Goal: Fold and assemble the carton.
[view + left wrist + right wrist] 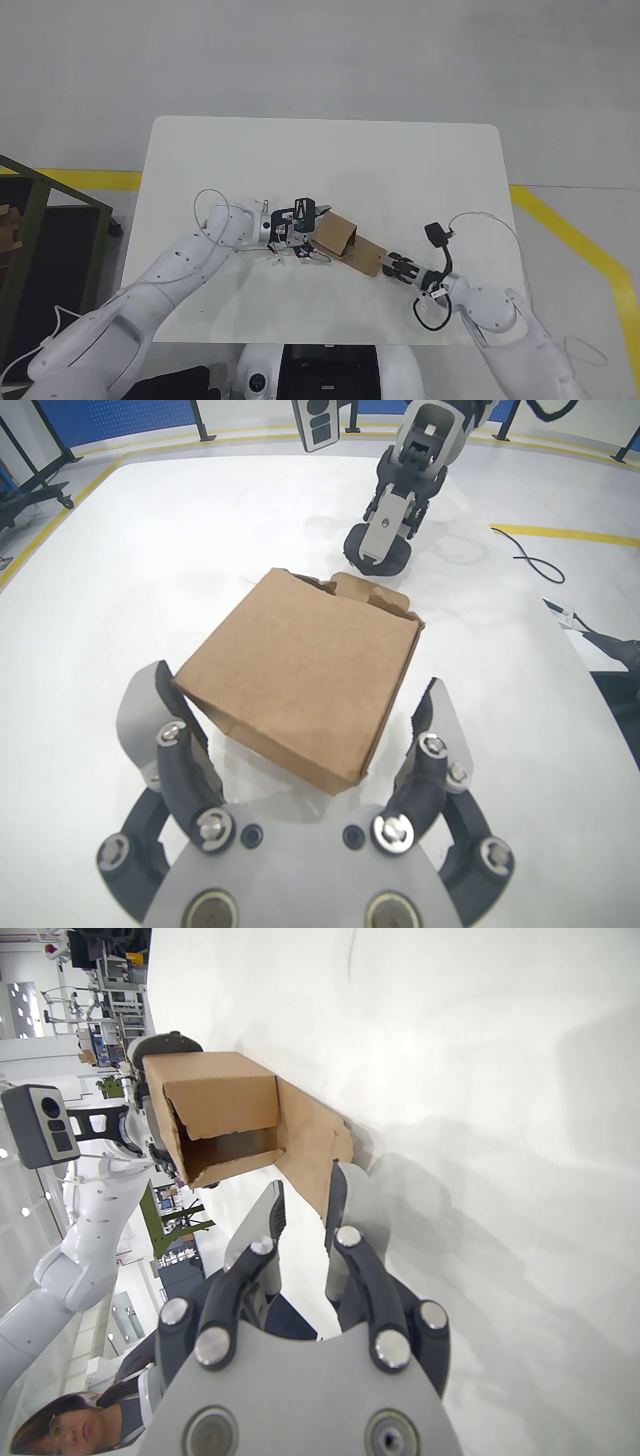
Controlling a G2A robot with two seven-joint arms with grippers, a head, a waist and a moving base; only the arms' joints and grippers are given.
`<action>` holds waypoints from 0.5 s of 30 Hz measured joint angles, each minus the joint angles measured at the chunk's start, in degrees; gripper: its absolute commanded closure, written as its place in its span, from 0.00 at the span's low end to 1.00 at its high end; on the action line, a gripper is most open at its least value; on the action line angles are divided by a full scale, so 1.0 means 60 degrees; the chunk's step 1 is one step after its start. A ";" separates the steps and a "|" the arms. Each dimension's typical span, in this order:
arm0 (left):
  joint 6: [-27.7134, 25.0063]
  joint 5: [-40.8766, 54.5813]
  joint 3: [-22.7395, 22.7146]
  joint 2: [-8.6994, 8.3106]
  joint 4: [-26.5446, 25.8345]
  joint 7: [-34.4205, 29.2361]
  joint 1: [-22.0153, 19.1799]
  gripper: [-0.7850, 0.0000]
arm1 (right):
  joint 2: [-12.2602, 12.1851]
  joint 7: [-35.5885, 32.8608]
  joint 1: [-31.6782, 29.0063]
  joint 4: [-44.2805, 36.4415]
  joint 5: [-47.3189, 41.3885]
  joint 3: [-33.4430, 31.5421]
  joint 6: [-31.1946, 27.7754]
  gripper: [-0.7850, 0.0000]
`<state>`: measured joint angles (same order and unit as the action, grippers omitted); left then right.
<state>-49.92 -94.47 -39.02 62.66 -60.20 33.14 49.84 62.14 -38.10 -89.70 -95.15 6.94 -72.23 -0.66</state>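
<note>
The left hand (292, 695) is standing wide open, its fingers (150, 700) bracketing the near end of the carton (220, 1088). One pad is sitting right against a corner and the other is hanging clear of the side wall, so nothing is being squeezed. The right hand (306, 1183) is lying low at the opposite end with its fingers parted only narrowly. The free edge of the long flap (305, 1128) is reaching in between them, but it does not look clamped.

The carton is lying on its side on the white surface (400, 160), near the middle and toward the robot. Its mouth (225, 1148) is gaping toward the right hand, with ragged edges, and the flap is lying flat on the surface.

The board is probably light and thin: stiff across each panel, hinging easily at the creases, and likely to buckle under a hard pinch. It is also likely to skate on the smooth surface when pushed, so one hand should be bracing it. The safest holds look to be across two opposite walls close to a folded corner, and on the flap near its free edge, away from the torn bits.
</note>
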 measured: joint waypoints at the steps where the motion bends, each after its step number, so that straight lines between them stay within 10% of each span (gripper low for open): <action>1: 0.0000 0.0000 0.0000 0.0000 0.0000 0.0000 0.0000 0.00 | -0.0001 -0.0022 0.0013 0.0050 -0.0011 0.0002 0.0039 0.77; 15: 0.0000 0.0000 0.0000 0.0000 0.0000 0.0000 0.0000 0.00 | 0.0059 -0.0316 0.0377 0.0452 -0.0212 0.0444 0.0039 0.72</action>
<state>-49.92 -94.47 -39.02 62.66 -60.20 33.14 49.84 62.50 -40.00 -87.44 -92.43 5.66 -69.57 -0.43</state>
